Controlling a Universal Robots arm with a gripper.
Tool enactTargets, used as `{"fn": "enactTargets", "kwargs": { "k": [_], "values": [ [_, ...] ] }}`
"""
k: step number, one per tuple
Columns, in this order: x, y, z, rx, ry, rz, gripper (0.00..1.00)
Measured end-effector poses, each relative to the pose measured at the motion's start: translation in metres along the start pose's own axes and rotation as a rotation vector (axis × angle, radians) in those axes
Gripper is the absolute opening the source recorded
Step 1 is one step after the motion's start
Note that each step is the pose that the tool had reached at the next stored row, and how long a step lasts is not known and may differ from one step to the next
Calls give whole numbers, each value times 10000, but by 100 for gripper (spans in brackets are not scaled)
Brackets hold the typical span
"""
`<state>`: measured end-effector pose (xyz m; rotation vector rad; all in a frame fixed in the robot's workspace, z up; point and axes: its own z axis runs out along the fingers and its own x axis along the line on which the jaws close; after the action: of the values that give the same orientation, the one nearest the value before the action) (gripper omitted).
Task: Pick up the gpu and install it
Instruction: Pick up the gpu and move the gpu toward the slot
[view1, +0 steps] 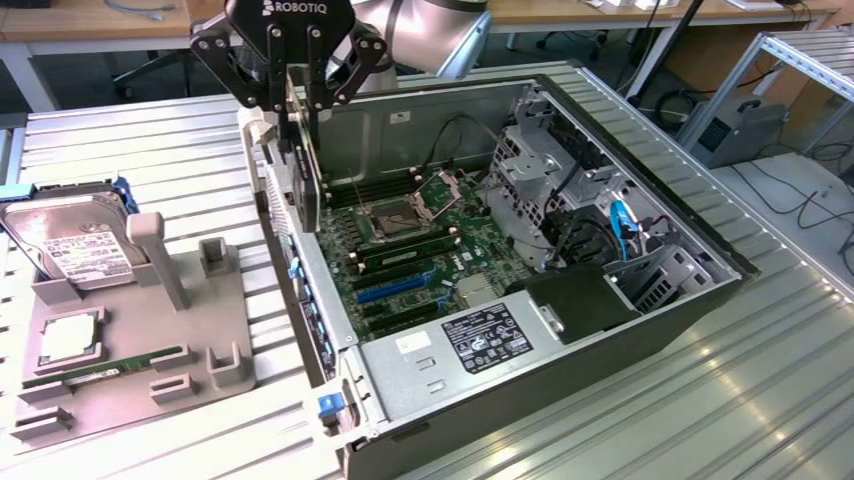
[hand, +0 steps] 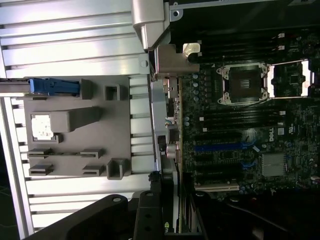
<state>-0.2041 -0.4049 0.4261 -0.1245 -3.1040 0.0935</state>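
The gpu (view1: 307, 170), a thin dark board, hangs on edge from my gripper (view1: 306, 105), which is shut on its top edge. It hangs just inside the rear wall of the open computer case (view1: 641, 330), with its lower end above the motherboard (view1: 414, 250) near the CPU socket (view1: 400, 212). In the wrist view the gpu (hand: 172, 115) shows edge-on, its silver end bracket (hand: 172, 62) far from my gripper (hand: 175, 202). It lies along the motherboard's edge, beside the blue slot (hand: 217, 147).
A grey holder tray (view1: 174, 330) sits at the exterior view's left with a hard drive (view1: 74, 250), a CPU chip (view1: 67, 342) and a green memory stick (view1: 120, 365). A drive cage (view1: 547, 190) and cables fill the case's far side. The table is ribbed metal.
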Motion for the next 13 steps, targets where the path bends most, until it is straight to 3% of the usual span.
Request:
{"fn": "enactTargets", "kwargs": {
  "k": [13],
  "values": [
    [-113, 9, 2, 9, -1, 1, 27]
  ]
}}
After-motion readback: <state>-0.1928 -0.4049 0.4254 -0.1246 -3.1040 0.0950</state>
